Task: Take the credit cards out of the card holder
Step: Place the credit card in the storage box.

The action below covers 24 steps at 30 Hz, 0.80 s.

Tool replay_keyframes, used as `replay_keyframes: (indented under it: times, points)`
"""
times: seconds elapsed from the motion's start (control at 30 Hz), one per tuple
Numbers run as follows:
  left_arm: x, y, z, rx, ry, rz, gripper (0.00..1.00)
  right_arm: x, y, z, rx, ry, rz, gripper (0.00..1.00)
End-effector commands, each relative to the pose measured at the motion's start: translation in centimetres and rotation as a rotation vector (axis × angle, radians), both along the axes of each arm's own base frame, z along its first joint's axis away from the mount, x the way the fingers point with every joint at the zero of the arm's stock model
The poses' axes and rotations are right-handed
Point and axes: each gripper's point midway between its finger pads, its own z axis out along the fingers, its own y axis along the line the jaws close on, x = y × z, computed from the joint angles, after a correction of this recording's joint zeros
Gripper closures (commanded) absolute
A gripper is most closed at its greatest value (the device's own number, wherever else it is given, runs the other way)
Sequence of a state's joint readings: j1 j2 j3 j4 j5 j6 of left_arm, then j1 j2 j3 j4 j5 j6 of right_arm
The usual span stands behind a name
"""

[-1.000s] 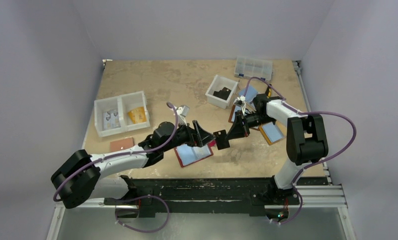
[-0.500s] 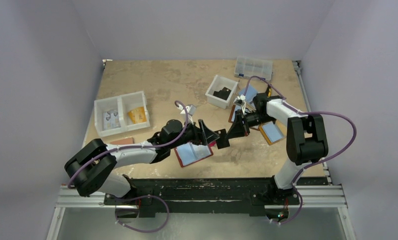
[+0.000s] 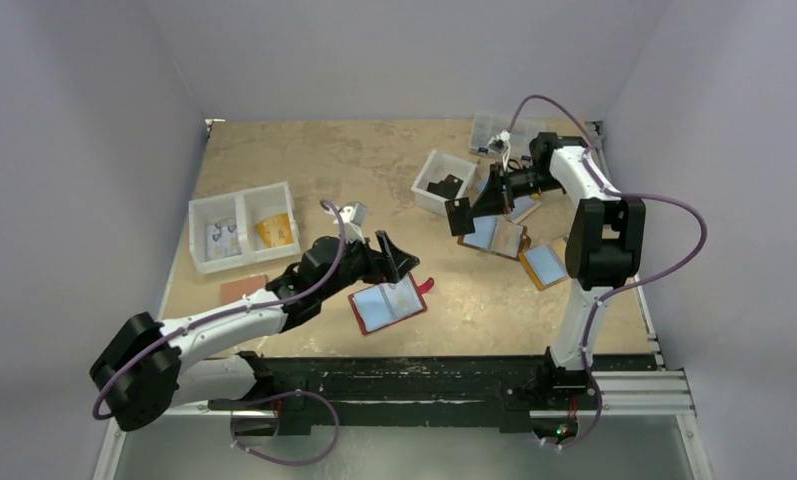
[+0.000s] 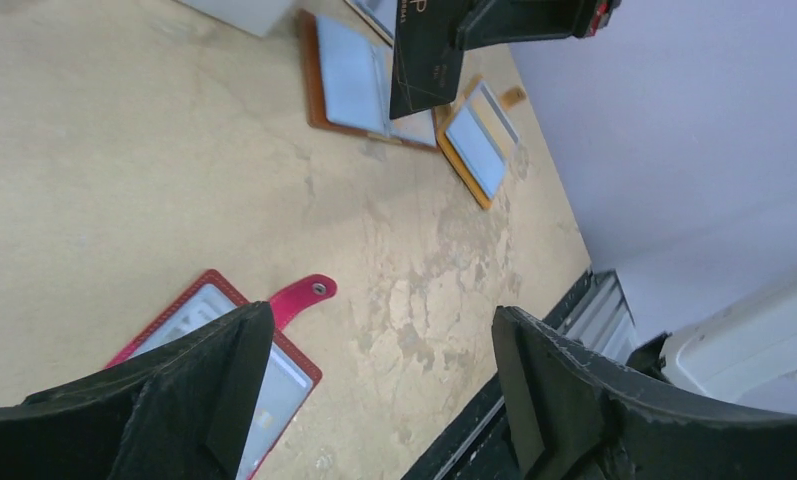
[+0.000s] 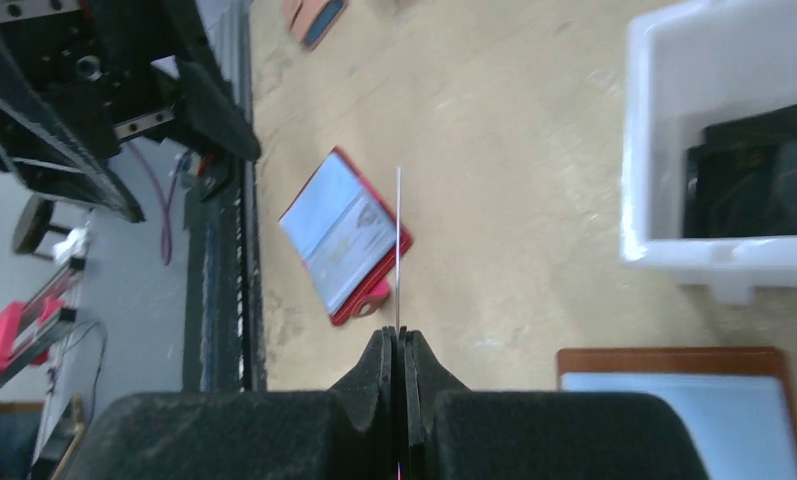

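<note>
The card holder [image 3: 394, 303] lies open on the counter [image 3: 304, 160] at lower centre of the top view, with its light blue lining [image 3: 374, 312] showing. The left jaws hover just above its upper edge, spread wide and empty. The right jaws, at upper right, are clamped on a dark card [image 3: 460, 215] held just beside the white bin [image 3: 456, 158]. Carry that card fully over the bin's rim before releasing, and draw the left jaws back from the holder.
</note>
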<state>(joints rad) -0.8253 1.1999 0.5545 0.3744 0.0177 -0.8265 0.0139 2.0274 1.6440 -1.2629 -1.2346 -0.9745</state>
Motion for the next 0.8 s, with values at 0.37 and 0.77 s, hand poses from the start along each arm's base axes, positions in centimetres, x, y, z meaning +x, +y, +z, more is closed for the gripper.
replay_keyframes:
  times: [0.37,0.77]
  points:
    - [-0.2,10.7,3.6,0.146,-0.008,0.351,0.01,15.5,-0.9,7.1,-0.087,-0.045,-0.636,1.00]
    - [-0.2,11.8,4.4,0.178,-0.024,0.377,0.01,17.4,1.9,5.3,-0.153,0.018,-0.773,1.00]
